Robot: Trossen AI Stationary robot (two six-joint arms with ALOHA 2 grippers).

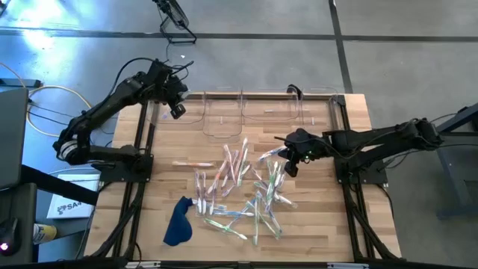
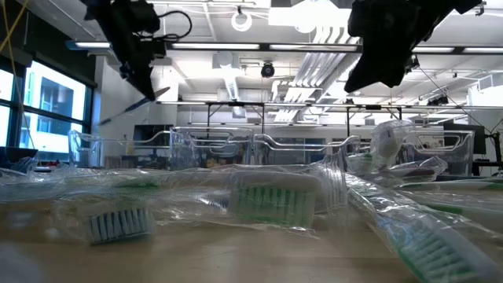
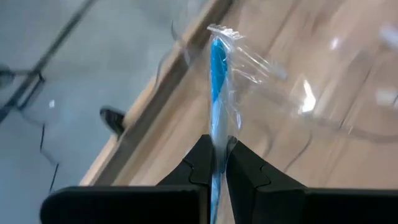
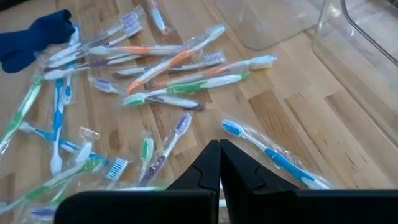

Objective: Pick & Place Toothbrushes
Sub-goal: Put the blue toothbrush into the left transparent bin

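I work in a big lab or workshop. Long lights [image 2: 236, 45] and pipes [image 2: 314, 59] hang from the ceiling above me. The floor [image 1: 246, 19] is bare grey concrete, and cables [image 1: 45, 93] run beside my wooden table [image 1: 358, 217].

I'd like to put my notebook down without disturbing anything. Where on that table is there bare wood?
The left strip of the table, between its edge and the toothbrushes, is bare above the blue cloth. The right side beyond the pile is partly taken by the right arm. The middle is crowded with toothbrushes, and the clear bins fill the far edge.
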